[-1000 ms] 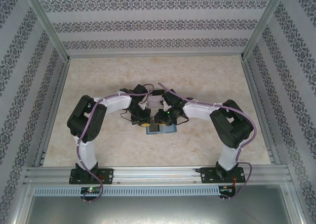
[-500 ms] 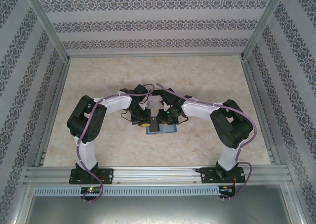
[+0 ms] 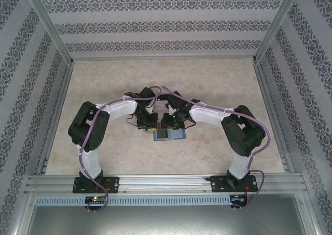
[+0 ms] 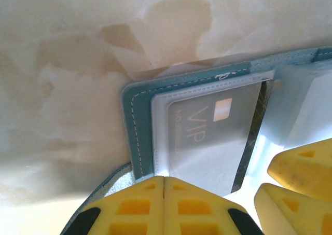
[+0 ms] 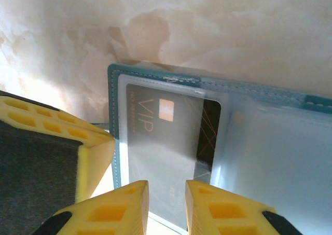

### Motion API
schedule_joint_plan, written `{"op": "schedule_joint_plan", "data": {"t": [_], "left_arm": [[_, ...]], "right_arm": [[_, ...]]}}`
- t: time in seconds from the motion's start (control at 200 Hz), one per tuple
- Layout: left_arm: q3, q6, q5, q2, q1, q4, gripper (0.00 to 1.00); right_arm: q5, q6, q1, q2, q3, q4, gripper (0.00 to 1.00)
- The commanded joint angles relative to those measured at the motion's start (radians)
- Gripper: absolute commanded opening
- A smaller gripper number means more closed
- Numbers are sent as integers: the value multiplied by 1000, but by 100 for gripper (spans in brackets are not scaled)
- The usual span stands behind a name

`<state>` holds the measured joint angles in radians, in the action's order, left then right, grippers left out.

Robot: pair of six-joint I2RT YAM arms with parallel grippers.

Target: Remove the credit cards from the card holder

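Left wrist view: the left end effector (image 4: 164,184) has its yellow jaws pressed flat together, with no gap, at the near edge of the card holder's (image 4: 136,100) left half. I cannot tell whether it pinches that teal edge or only pins it down. Just beyond the tips, the dark card (image 4: 207,136), with "VIP" lettering and a chip mark, sits inside the frosted pocket.

Moving right, the right end effector (image 5: 167,189) hovers over the near end of the same card. Its jaws are a narrow slot apart, and the card surface shows through the gap. It has no visible hold on anything. The holder lies open and flat in the middle of the worktop (image 3: 218,84), between the two wrists. Its right half (image 5: 280,157) shows a pale pocket, and I cannot make out what is inside.

The step in hand looks like extracting the first card, with one arm steadying the holder while the other goes for the card. The next move probably calls for the right jaws to catch the card's exposed edge and draw it out along the pocket's opening. The left arm would have to keep the holder from sliding with it.

The worktop is a pale, marble-patterned sheet. Wallpapered panels (image 3: 166,22) with dark ornamental bands enclose it, set in an aluminium frame (image 3: 166,180).
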<state>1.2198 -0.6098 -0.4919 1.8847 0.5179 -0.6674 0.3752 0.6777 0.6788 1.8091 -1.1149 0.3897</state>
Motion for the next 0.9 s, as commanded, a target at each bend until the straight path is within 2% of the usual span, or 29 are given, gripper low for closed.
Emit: {"op": "schedule_joint_plan", "data": {"t": [0.0,0.34,0.744,0.894], "left_arm": [[-12,-4,17,-10,9,-38,4],[-21,-1,12,10,9,-35,3],[-30,-2,12,10,9,-34,3],[-26,-3,12,6,9,-34,3]], "right_arm": [[-7,4,10,28,-26,23,26],[-11,-8,16,73,-49,34,26],[-195,-64,41,102,-129,218,26],[-193,-67,44,86,-140,225,26]]}}
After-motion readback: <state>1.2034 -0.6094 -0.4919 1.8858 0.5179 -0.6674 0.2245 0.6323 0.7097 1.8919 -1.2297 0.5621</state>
